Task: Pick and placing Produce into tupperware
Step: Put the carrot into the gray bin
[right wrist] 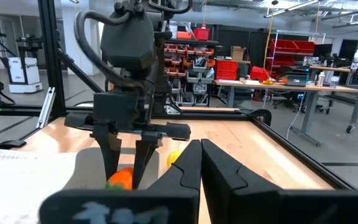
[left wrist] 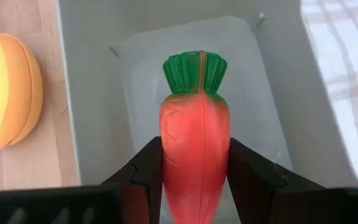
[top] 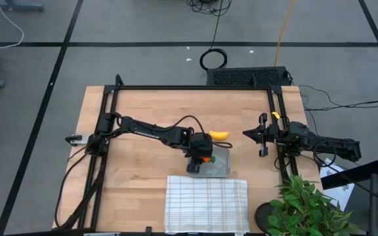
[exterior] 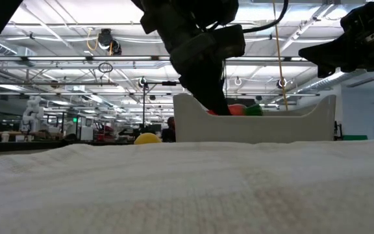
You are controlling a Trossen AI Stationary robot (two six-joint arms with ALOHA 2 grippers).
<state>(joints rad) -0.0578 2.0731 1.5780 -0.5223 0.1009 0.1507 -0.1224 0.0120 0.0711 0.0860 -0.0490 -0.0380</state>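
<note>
We see the left tool point(top: 201, 159) over the tupperware point(top: 220, 170), and its fingers point(left wrist: 151, 171) squeeze the carrot point(left wrist: 194, 155) tight from both sides. The carrot's green top points away from the tool, down into the grey box. The banana point(left wrist: 8, 90) lies on the worktop point(top: 143, 111) just outside the box, close beside the left tool. A white checked cloth point(top: 205, 203) touches the box. Far off, the right tool point(top: 262, 135) hangs above the worktop with its fingers pressed together, holding nothing.

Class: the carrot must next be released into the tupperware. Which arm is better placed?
Left. Its left gripper grips the carrot over the tupperware; the right gripper waits apart near the table's right edge.
</note>
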